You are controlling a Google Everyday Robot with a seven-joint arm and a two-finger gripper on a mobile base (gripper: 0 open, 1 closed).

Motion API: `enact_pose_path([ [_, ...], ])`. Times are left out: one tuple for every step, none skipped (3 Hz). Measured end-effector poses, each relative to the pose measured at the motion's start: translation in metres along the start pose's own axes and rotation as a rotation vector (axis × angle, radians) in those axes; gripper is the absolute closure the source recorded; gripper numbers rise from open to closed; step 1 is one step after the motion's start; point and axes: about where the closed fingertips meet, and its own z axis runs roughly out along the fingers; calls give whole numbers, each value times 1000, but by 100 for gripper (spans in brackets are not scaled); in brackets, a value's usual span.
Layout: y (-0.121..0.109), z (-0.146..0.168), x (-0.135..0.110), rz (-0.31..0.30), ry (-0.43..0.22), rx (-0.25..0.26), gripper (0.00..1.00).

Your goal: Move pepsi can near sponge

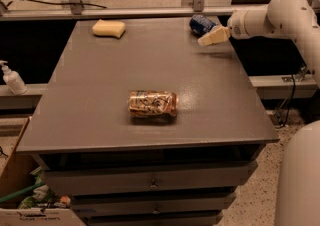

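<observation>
the gripper (214, 36) is just beside the pepsi can (201, 24) at the far right corner of the counter (150, 65); it is open, not gripping yet. likely the grasp step; next, carry the can toward the sponge (109, 28), far left corner.

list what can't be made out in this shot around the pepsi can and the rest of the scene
- pepsi can, camera view: its right side is hidden behind the gripper at the far right corner of the table; label unreadable.
- whether the gripper touches the can: cannot tell, the contact is hidden.
- tan can, mid-table: print too small to read.
- cardboard box, lower left: cut off by the picture's edges and the table.
</observation>
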Motion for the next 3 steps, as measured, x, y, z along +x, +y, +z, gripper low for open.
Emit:
enact_pose_path([
  [3, -2, -6, 11, -18, 17, 0],
  [2, 5, -6, 21, -19, 44, 0],
  [-6, 16, -2, 31, -15, 74, 0],
])
